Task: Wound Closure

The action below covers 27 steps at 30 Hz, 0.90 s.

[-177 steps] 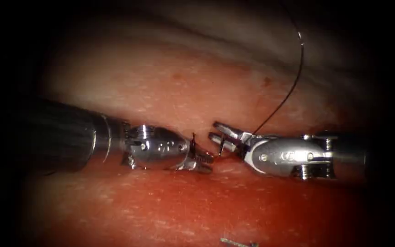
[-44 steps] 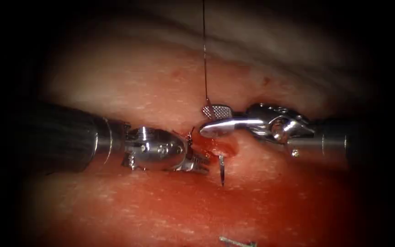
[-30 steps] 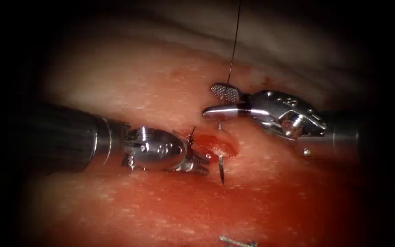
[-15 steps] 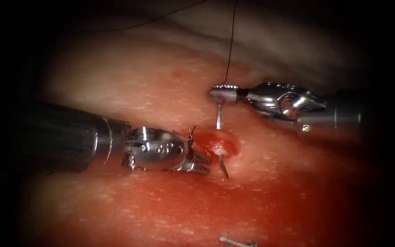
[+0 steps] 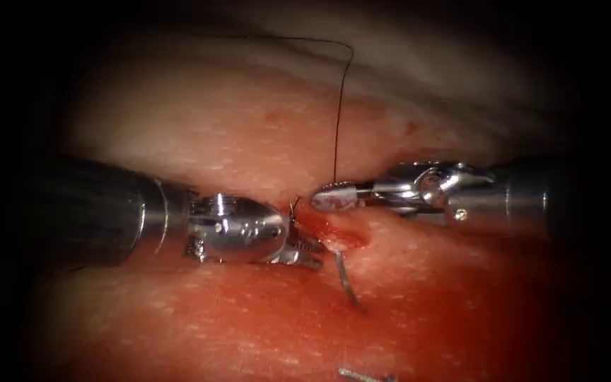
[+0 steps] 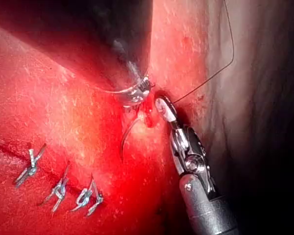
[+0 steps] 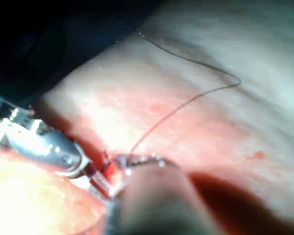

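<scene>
Tied, cut stitches low in the frame on red, wet tissue point(image 5: 235, 127). Needle point(image 5: 348, 281) curving out below the cut point(image 5: 341, 237), its other end buried. Left gripper point(image 5: 304, 249) clamped on tissue beside it; right gripper point(image 5: 332, 197) closed on the needle's tail. Thread point(image 5: 339, 113) rising toward upper centre.

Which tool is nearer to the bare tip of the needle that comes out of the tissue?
The left. The left tool lies just beside where the needle leaves the tissue. The right tool, shut on the needle's tail end by the thread, sits farther from the tip.
</scene>
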Tool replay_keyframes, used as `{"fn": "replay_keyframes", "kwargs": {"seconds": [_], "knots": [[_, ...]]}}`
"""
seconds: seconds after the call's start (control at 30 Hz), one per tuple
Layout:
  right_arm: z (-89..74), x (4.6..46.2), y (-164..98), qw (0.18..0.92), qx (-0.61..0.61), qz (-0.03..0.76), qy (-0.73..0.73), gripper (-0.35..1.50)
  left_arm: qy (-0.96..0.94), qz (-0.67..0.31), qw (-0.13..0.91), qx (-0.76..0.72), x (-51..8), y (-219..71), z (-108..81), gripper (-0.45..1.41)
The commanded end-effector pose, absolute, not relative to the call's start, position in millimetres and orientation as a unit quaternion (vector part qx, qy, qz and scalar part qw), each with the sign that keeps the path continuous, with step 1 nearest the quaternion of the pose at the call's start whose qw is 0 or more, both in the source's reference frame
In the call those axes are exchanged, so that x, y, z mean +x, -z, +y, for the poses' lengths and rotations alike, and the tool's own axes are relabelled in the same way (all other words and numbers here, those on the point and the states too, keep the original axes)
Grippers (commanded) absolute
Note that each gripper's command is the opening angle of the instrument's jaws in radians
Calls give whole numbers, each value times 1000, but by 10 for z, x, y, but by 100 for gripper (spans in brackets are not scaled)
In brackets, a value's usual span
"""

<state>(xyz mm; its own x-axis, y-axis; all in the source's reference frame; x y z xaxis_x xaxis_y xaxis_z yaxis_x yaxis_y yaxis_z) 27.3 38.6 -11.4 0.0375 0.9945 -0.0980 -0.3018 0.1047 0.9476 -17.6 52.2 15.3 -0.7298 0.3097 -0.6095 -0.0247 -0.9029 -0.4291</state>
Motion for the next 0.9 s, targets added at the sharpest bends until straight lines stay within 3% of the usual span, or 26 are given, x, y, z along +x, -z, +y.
{"fn": "replay_keyframes", "kwargs": {"seconds": [0.03, 0.13, 0.33, 0.6, 0.87, 0.9], "knots": [[394, 268, 104, 607, 361, 463, -535, 100, -909, -190, 66, -365, -183, -152, 514, 28], [399, 252, 98, 617, 333, 469, -538, 113, -906, -196, 48, -373, -186, -147, 510, 38], [401, 216, 98, 624, 308, 468, -545, 113, -902, -186, 11, -389, -189, -131, 509, 43], [396, 212, 88, 627, 296, 471, -545, 113, -898, -141, -21, -417, -198, -126, 508, 56], [391, 212, 82, 628, 293, 473, -544, 111, -893, -124, -26, -433, -218, -133, 498, 57], [391, 212, 82, 628, 293, 473, -544, 111, -893, -122, -25, -432, -218, -136, 500, 49]]}}
